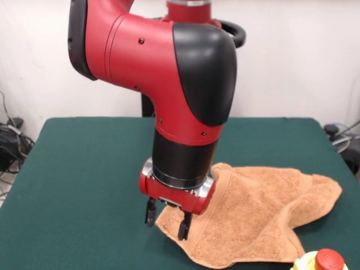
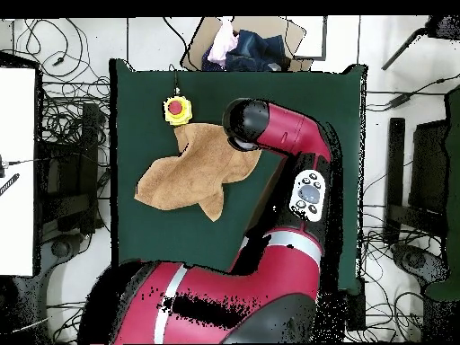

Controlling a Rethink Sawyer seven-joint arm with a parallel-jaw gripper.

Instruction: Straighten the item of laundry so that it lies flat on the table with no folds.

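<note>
We hang our red-and-black two-fingered claw [image 1: 167, 221], parted and empty, over the near corner of the crumpled orange-tan terry towel [image 1: 264, 211] on the green felt table [image 1: 79, 185], probably to pinch and spread it.

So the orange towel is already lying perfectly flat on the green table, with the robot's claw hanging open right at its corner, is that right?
Not quite. The towel is not flat: the front view shows it rumpled, with folds and a raised ridge beside the gripper. The rest stands: it lies on the green table, and the gripper hangs open at the towel's corner.
</note>
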